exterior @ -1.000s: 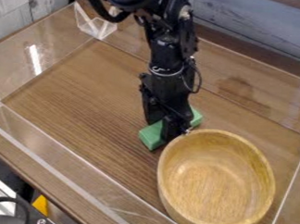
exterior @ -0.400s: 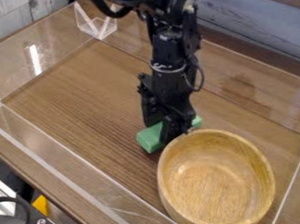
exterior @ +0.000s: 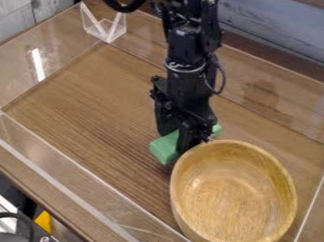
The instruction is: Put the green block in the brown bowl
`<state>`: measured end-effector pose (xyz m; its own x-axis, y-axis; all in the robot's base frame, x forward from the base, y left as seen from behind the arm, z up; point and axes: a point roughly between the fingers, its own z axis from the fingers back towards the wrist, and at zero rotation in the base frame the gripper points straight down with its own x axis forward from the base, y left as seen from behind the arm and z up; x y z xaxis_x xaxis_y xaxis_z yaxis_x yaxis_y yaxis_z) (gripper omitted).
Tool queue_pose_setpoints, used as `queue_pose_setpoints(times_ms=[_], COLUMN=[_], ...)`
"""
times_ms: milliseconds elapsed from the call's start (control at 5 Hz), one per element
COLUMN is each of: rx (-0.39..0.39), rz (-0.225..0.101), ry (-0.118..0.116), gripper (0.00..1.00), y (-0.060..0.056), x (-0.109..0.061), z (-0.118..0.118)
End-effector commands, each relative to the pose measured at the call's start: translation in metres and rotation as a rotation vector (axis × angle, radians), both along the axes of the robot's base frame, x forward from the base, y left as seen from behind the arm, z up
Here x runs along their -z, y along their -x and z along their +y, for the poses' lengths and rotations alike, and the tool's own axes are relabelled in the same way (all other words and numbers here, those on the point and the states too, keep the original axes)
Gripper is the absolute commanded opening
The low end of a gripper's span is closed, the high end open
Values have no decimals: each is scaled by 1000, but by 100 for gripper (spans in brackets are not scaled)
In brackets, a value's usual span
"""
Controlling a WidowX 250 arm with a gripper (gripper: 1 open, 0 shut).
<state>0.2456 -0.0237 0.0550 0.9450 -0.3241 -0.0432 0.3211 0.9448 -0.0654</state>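
The green block (exterior: 164,147) lies slantwise just beyond the left rim of the brown bowl (exterior: 237,201). Its two ends stick out on either side of the black fingers. My gripper (exterior: 187,137) points straight down and is shut on the block's middle. Whether the block rests on the wood or hangs just above it, I cannot tell. The bowl is large, round, light wood, and has nothing in it. It sits at the front right of the table, right beside the block.
A wood-grain tabletop (exterior: 99,101) is ringed by low clear plastic walls (exterior: 68,195). A small clear stand (exterior: 104,29) sits at the back left. The black arm (exterior: 188,44) rises from the gripper toward the back.
The gripper, still shut on the green block, has crept slightly upward and to the right. The bowl has not moved.
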Motion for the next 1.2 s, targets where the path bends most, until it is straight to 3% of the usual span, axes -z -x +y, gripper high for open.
queue_pose_setpoints(times_ms=[0,1000], rx=[-4,-42], rz=[-54,-32], ry=[13,48], gripper=[0,0], y=[-6,8], x=[-21,-42], z=[-6,-29])
